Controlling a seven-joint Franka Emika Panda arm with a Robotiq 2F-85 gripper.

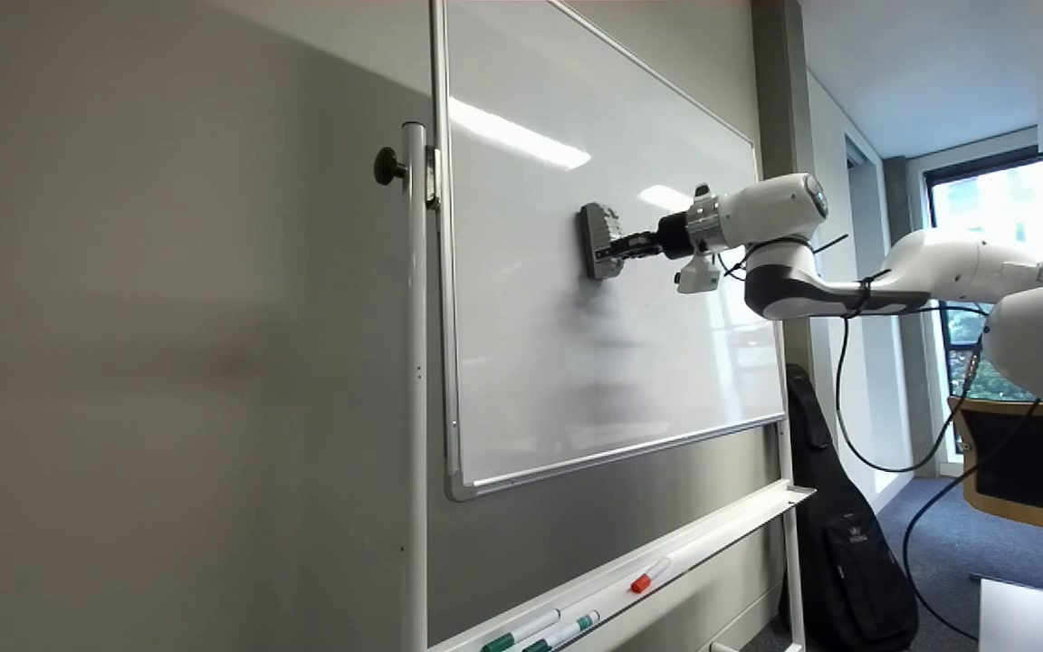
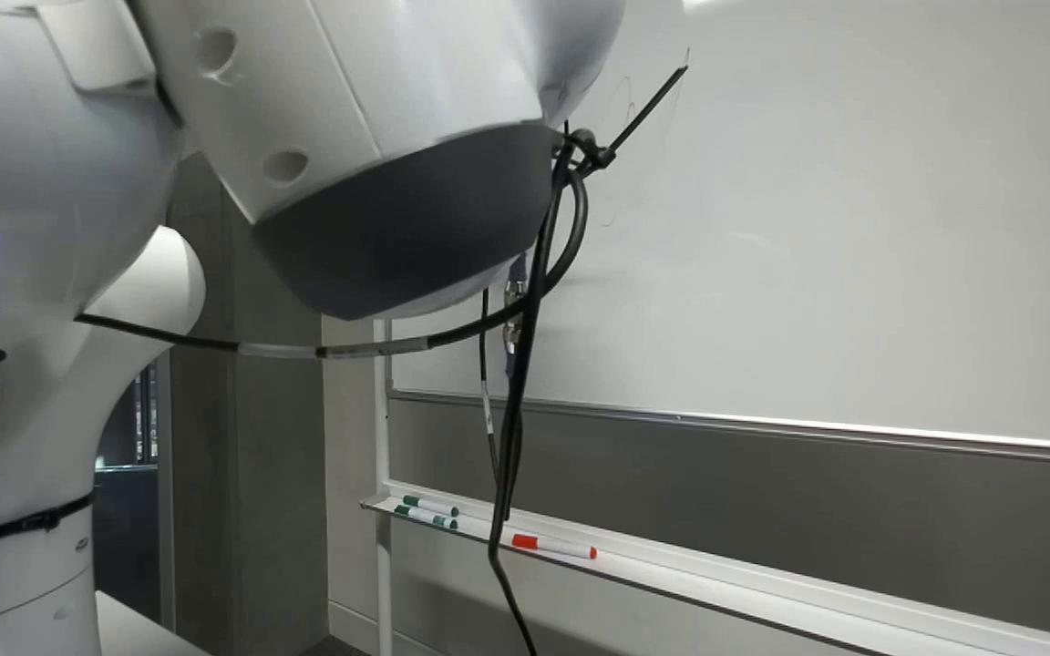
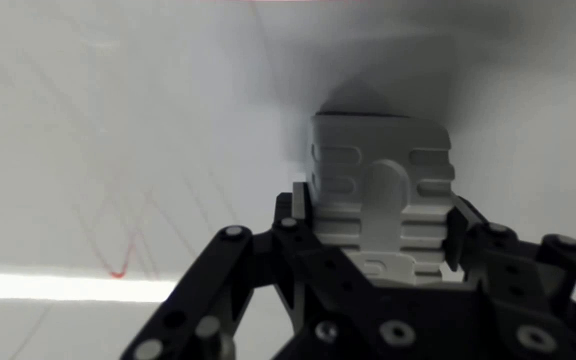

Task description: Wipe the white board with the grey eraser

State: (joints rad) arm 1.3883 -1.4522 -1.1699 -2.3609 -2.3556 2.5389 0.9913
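The white board stands upright in a thin silver frame; part of it also shows in an exterior view. In the wrist view the board bears a red mark and faint thin lines left of the gripper. The grey eraser is at the board's surface, mid-height; I cannot tell whether it touches. In the wrist view the eraser sits between the black fingers. My gripper is shut on its sides; it also shows in an exterior view. The arm or frame edge hides both elsewhere.
A white tray runs below the board. It holds a red marker and green markers. Black cables hang from the arm. A black case leans by the wall, with a chair beyond.
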